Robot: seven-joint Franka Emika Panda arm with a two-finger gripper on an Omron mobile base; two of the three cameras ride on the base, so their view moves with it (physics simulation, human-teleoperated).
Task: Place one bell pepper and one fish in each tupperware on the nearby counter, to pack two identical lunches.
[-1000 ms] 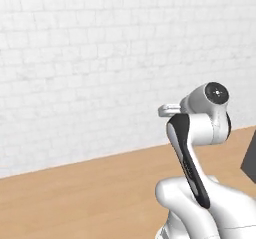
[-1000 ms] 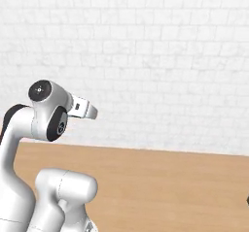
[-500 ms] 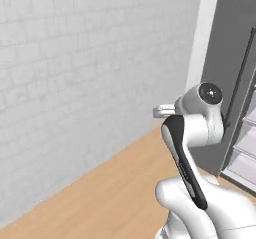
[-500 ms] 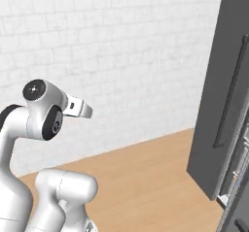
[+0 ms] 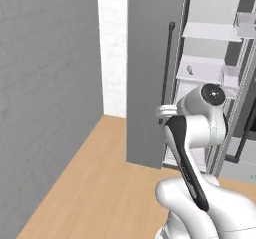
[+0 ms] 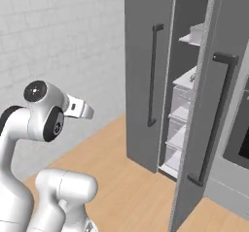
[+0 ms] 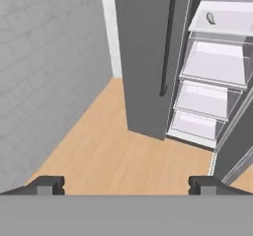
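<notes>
A grey brick wall (image 5: 47, 83) stands on the left, with a light wooden floor (image 7: 113, 146) running along its foot. To its right stands a tall grey fridge with its left door (image 6: 146, 71) shut, a long dark handle (image 7: 168, 37) on it. Inside, pale shelves (image 7: 212, 64) are stacked one above another. A small grey fish (image 7: 210, 18) lies near the left edge of the upper shelf. The hand (image 7: 126, 184) hangs over the floor, its fingers (image 7: 47, 184) spread wide with nothing between them. Further right the other fridge door (image 6: 214, 105) stands ajar.
</notes>
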